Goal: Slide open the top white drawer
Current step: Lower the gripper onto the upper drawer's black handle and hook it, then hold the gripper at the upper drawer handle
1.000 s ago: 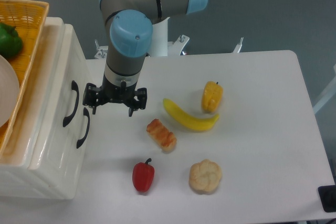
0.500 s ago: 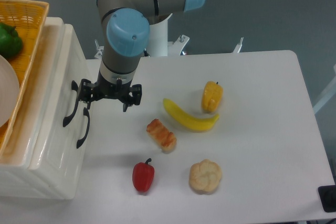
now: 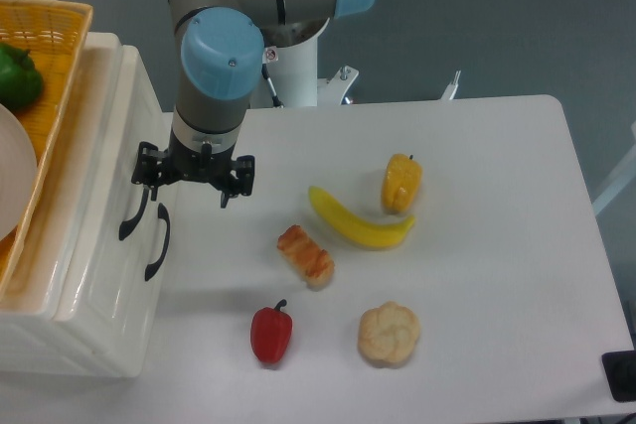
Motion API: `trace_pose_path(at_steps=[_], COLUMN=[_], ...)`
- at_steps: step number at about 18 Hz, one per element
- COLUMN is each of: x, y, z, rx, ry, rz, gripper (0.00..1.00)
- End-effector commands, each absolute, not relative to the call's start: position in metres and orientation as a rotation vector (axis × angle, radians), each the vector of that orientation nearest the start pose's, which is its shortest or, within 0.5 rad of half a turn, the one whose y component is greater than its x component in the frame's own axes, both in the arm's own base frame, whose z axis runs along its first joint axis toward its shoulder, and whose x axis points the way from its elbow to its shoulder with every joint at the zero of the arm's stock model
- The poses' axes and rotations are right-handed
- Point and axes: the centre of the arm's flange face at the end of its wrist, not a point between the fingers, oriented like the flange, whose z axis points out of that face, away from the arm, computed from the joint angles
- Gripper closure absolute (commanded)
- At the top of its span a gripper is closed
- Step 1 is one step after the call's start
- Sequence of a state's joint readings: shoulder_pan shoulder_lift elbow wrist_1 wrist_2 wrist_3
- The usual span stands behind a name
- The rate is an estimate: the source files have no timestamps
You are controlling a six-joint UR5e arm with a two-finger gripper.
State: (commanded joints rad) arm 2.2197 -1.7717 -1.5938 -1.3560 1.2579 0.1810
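Zero pull so far: top drawer (image 3: 99,186) looks shut, my gripper (image 3: 192,172) spread open w/ one finger at handle (image 3: 137,201), 9 o'clock; grip + slide right.

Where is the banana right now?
The banana lies mid-table, with the yellow pepper just right of it and the bread at its lower left.

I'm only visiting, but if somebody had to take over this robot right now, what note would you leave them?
Gripper: open, empty, fingers spread, one finger at the upper black handle; whether it touches, I cannot tell.
Top white drawer: looks shut, flush with the lower drawer.
Done: arm brought to the cabinet front.
Left: close on the upper handle, then pull the drawer out toward the table. The banana and other toy foods lie farther right.
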Motion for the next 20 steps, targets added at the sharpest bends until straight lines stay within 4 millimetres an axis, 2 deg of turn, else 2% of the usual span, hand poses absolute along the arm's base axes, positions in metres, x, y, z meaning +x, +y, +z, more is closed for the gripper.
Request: trace_pose_path(at_steps=[6,20], x=[-0.2028,-0.2019], y=[0.5537,0.5540], z=[0.3928,0.3873], rx=[-2.913,-2.922], ry=[-0.677,-0.679], rz=[-0.462,-0.470], gripper=[0.00,0.00])
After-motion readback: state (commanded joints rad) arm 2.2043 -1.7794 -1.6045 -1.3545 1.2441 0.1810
